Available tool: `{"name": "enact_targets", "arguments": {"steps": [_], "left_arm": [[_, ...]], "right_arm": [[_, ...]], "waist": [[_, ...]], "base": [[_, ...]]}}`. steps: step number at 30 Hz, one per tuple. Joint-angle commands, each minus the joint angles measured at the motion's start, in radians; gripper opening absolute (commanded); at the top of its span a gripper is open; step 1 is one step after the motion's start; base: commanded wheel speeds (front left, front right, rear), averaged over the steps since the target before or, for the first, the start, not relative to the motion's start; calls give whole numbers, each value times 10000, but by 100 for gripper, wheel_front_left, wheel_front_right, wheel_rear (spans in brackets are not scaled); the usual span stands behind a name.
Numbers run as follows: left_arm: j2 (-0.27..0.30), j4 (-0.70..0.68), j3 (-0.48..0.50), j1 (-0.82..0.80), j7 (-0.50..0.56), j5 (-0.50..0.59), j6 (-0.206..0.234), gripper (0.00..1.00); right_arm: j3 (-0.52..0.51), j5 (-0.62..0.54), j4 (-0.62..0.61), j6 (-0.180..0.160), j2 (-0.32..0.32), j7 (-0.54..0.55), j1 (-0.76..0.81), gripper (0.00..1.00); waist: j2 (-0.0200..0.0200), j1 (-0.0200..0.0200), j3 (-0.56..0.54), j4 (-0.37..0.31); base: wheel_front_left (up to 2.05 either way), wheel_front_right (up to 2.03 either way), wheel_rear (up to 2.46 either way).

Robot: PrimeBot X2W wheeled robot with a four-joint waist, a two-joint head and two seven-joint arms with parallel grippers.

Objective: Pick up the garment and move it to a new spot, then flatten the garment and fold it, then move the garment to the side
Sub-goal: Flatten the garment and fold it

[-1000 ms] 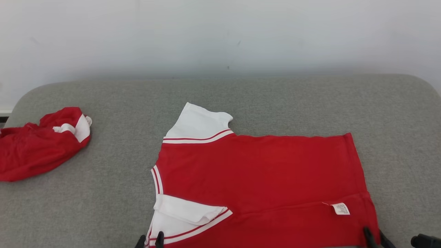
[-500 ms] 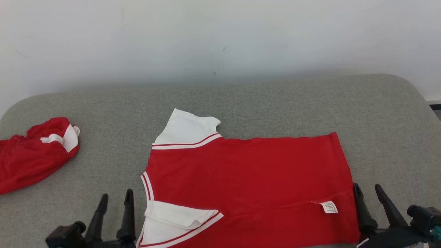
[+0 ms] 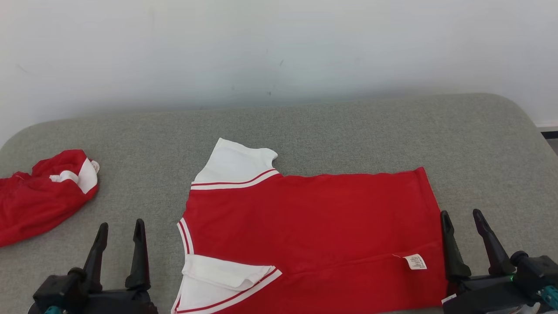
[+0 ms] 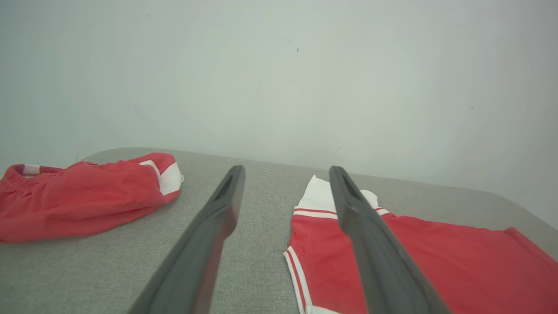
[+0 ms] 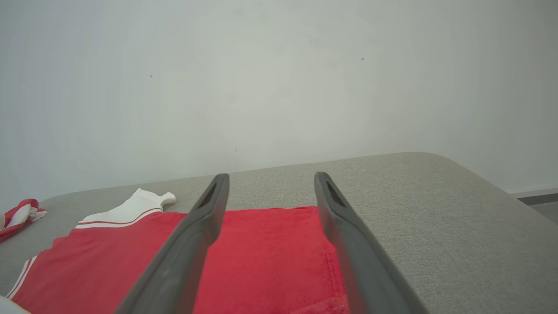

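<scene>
Rising behind everything, a pale wall [image 3: 279, 43] closes the far side of a grey fabric-covered surface [image 3: 348, 126] with rounded corners. The garment [image 3: 314, 226], a red short-sleeved shirt, lies spread flat across the near middle of that surface. It is turned sideways, with the neck end toward the robot's left and the hem toward its right. Its far white sleeve [image 3: 237, 163] sticks out flat, edged with a red-and-white stripe, while the near white sleeve [image 3: 226, 274] is folded over on itself. A long crease runs across the shirt near its front edge.

Well apart, at the surface's left edge, a second red-and-white piece of clothing [image 3: 39, 196] sits crumpled in a heap.

The left gripper [image 3: 121, 224] hovers beside the shirt's neck end, fingers spread wide and holding nothing. The right gripper [image 3: 461, 213] stands at the hem, likewise spread and empty; its fingers are clear of the cloth.

A small white care label [image 3: 415, 261] lies on the red cloth near the hem, its print too small to read.
</scene>
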Motion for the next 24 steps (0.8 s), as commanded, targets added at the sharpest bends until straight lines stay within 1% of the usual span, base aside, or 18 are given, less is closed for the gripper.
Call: {"name": "enact_targets", "arguments": {"steps": [1,6,14,20,24], "left_arm": [[-57,-79,141,207,-8,176,-59,100],[-223,-297,398,672,-7,603,-186,100],[-439,-368,588,1001,-7,874,-343,100],[-574,-349,798,1035,-9,994,-412,100],[-583,-206,786,723,-9,1139,-496,100]], "right_arm": [[-60,-166,-160,-28,117,-11,203,100],[17,-432,-520,-28,261,-10,626,100],[50,-516,-497,-28,331,-9,861,100],[140,-505,-374,-28,356,-10,797,100],[250,-396,-197,-28,183,-10,475,100]], "waist": [[0,0,3,7],[0,0,15,81],[0,0,85,195],[0,0,149,143],[0,0,343,11]], "base": [[0,0,0],[0,0,0],[0,0,0],[0,0,0],[0,0,0]]}}
